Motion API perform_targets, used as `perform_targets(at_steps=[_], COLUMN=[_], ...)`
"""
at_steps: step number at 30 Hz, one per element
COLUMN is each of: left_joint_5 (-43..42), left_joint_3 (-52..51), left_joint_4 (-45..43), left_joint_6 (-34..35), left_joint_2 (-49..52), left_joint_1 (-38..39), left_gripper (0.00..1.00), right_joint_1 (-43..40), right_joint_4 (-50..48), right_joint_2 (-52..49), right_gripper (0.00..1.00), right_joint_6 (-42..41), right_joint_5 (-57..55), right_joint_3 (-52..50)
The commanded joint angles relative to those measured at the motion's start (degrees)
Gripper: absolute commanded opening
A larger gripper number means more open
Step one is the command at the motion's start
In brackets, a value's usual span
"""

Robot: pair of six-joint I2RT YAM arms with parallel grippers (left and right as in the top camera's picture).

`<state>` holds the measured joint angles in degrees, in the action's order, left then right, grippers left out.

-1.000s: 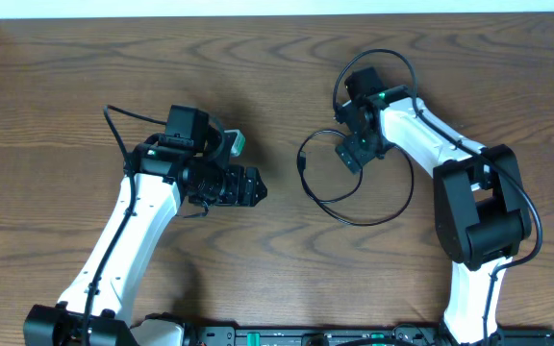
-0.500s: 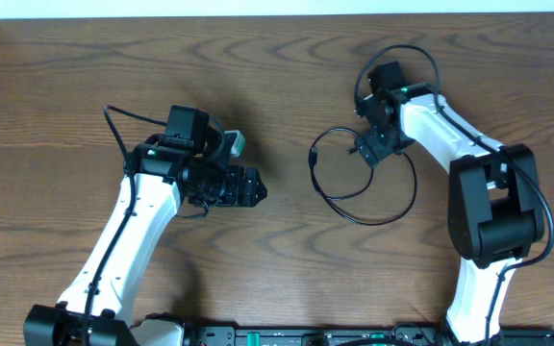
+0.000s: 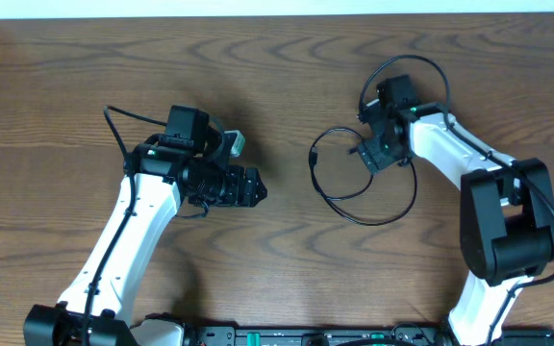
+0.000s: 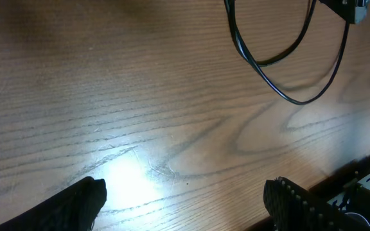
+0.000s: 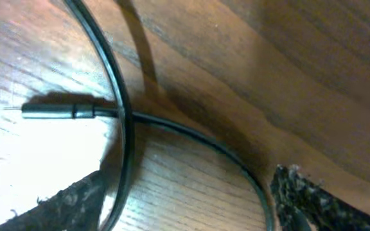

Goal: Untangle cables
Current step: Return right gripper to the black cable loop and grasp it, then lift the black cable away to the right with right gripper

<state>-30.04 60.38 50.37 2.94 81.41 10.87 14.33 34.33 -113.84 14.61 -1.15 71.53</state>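
Note:
One thin black cable lies in loose loops on the wooden table, right of centre. No white cord shows. My right gripper hovers low over the loops' upper part. In the right wrist view its fingers are open, and two cable strands run between them. A small plug end lies to the left, where the strands cross. My left gripper is open and empty, well left of the cable. In the left wrist view the cable loops show far ahead.
The wood-grain table fills the views. Its far edge runs along the top, its front edge carries a black rail. The thicker black wires on both arms arch above the wrists.
My right gripper has moved right and slightly down. The cable loops shifted right with it over the first half second. The left arm has not moved.

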Motion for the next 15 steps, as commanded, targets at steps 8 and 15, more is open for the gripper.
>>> perform_targets(at_steps=[8,15], left_joint_5=[0.26,0.28], left_joint_3=[1.51,1.51], left_joint_4=[0.17,0.15], left_joint_6=[-0.74,-0.74], left_joint_2=[-0.72,-0.72], left_joint_1=[-0.17,-0.20], left_gripper=[0.84,0.84], right_joint_1=[-1.22,-1.20], right_joint_4=[-1.60,-2.51], right_joint_2=[-6.49,-6.49], right_gripper=[0.28,0.01], right_joint_6=[-0.90,-3.72], right_joint_5=[-3.17,-3.15], right_joint_3=[-9.35,-9.35])
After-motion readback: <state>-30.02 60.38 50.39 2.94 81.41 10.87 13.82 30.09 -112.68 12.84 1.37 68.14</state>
